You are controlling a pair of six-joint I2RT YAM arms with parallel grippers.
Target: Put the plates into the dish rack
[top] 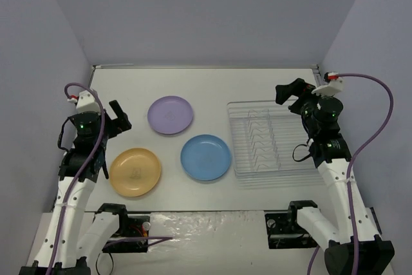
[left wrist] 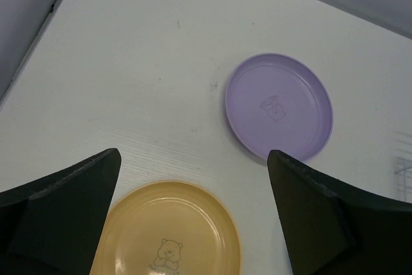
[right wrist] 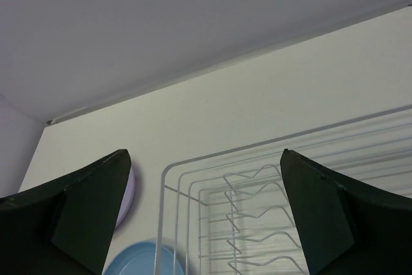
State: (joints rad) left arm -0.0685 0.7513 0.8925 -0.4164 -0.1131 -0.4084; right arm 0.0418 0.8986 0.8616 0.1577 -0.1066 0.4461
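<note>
My left gripper [top: 118, 117] [left wrist: 193, 156] hung above the left part of the white table [top: 257, 88], its two dark fingers [left wrist: 71, 204] spread wide with nothing between them. Through that gap, my left wrist camera looked down on two plates. The yellow-orange plate [top: 135, 172] [left wrist: 170, 230] lay flat just below my fingers, with a small bear drawing near its middle. The lilac-purple plate [top: 170, 115] [left wrist: 279, 106] lay flat farther out, with a faint printed mark at its centre. The two plates were apart, with bare table between them.

My right gripper [top: 290, 94] [right wrist: 206, 152] was held over the far edge of the dish rack [top: 270, 138] [right wrist: 257, 210], also spread wide and holding nothing. Its camera looked across the rack's clear rim and thin wire dividers towards the back wall. The sky-blue plate [top: 205, 157] [right wrist: 145, 259] showed at the bottom of that view, just outside the rack's left wall. A sliver of the purple plate [right wrist: 127, 191] peeked out past my left-hand finger.

From above, the rack sat on the right half of the table. All three plates rested flat on the tabletop to its left. The blue one was nearest the rack and close to its left side. The purple one sat farther back, and the yellow-orange one was nearest my left arm's base. None of them touched another.
</note>
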